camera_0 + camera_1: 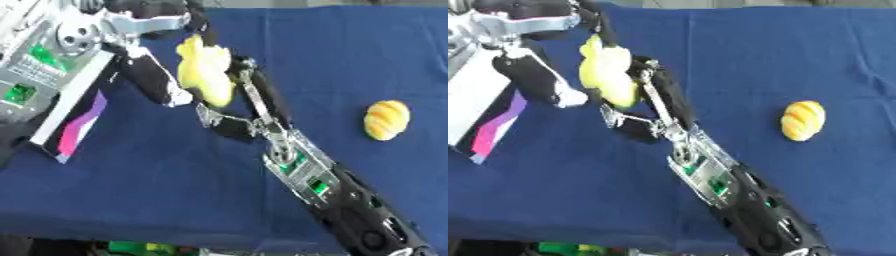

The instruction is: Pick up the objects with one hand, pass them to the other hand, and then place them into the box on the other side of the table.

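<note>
A yellow, lumpy object [206,70] hangs above the blue cloth at the upper left, held between both hands. My left hand [150,75] comes in from the upper left. One black finger with a white tip presses the object's lower left side, and other fingers curl over its top. My right hand [261,105] reaches up from the lower right, its fingers lying along the object's right side and its thumb under the bottom end. An orange-yellow ridged object [802,120] lies alone on the cloth at the right.
A white box with a pink and purple stripe [74,125] stands at the table's left edge, below my left arm. The blue cloth [157,190] covers the table, and its front edge runs along the bottom of the view.
</note>
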Controlling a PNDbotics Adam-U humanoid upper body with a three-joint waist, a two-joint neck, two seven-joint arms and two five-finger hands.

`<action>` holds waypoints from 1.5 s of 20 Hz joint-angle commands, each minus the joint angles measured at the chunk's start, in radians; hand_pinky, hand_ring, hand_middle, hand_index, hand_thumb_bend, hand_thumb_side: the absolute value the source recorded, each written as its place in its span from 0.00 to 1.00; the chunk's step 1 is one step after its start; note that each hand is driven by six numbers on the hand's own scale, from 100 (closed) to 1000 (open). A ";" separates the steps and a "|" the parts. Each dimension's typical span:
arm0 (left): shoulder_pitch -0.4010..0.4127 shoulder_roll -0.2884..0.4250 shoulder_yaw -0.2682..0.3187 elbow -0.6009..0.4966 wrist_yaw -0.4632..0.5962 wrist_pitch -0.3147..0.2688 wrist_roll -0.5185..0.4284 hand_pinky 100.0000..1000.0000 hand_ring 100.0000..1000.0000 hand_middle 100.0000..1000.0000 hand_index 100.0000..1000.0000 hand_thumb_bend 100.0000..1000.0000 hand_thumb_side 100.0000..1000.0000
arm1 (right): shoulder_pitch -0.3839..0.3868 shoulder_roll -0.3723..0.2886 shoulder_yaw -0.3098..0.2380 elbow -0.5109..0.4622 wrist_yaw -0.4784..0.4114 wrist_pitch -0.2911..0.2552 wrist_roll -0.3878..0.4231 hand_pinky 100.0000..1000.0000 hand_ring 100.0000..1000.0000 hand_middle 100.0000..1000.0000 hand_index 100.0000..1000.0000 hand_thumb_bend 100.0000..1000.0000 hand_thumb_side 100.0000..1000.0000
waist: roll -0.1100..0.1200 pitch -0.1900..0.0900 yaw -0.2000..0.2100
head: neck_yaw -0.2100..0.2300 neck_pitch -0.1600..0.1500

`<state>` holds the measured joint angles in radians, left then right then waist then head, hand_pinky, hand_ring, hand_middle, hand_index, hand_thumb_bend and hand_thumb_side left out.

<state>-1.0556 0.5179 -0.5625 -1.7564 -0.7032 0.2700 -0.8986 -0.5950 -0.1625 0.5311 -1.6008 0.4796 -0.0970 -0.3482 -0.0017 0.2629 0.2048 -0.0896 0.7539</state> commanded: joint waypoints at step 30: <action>-0.002 -0.026 -0.013 0.010 -0.156 -0.008 0.036 0.66 0.57 0.38 0.33 0.42 0.00 | -0.018 -0.038 0.009 -0.070 -0.013 0.065 0.025 0.81 0.68 0.59 0.83 0.20 0.24 | 0.003 -0.016 -0.004 | 0.004 0.008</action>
<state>-1.0472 0.4832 -0.5745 -1.7419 -0.8464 0.2620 -0.8590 -0.5946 -0.1988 0.5440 -1.6452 0.4599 -0.0370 -0.3241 -0.0021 0.2636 0.2010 -0.0888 0.7631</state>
